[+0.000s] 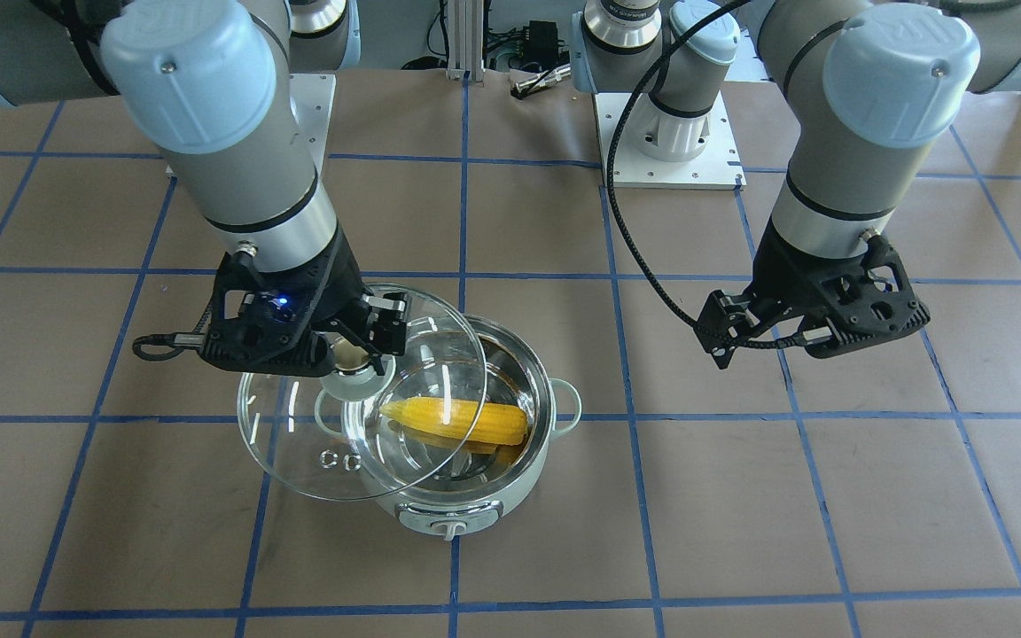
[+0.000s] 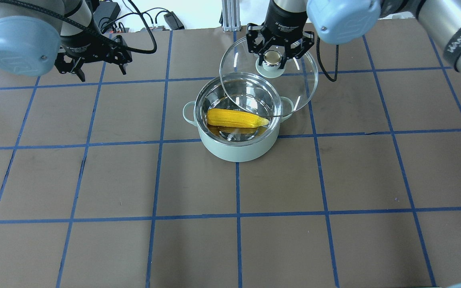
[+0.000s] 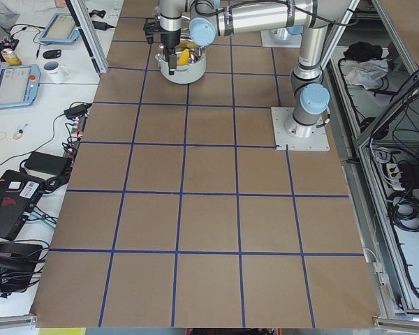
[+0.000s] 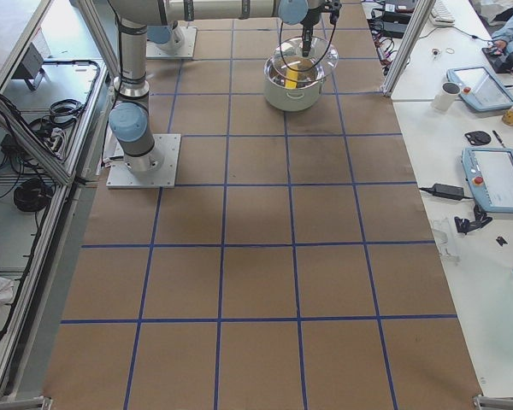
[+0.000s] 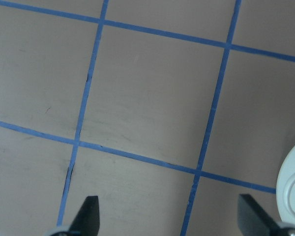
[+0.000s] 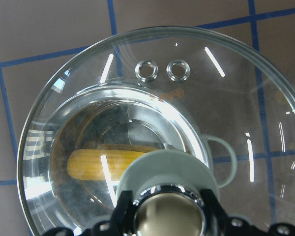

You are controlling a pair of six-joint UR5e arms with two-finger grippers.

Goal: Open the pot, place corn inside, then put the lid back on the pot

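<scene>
Right gripper (image 1: pixel 358 353) is clamped on the lid's knob (image 6: pixel 169 216), fingers (image 2: pixel 260 48) on either side of it. It holds the lid (image 2: pixel 298 84) above the desk (image 2: pixel 134 180), tilted and off-centre from the pot (image 2: pixel 236 153).

- In the overhead view the lid sits toward the far side and the robot's right. Its glass overlaps that part of the pot's mouth, and the rest of the mouth is uncovered.
- Can't tell whether the lid's low edge touches the pot rim; in the front view it looks slightly above it, but the glare is bad.
- The two vent rings (image 6: pixel 147 70) are on the side of the lid away from the robot.

The corn (image 2: pixel 236 118) is inside the pot, lying flat across the steel floor with its pointed end toward the robot's right (partly seen through the glass in the front and wrist views).

The pot stands upright on the desk near the middle. One loop handle (image 2: pixel 189 113) is in the clear and the other shows through the lid. The control panel and dial (image 1: pixel 448 521) face the operators' side.

Left gripper (image 2: pixel 102 72) has its fingers spread wide with nothing between them. It hangs over bare desk on the robot's left, well apart from the pot.
</scene>
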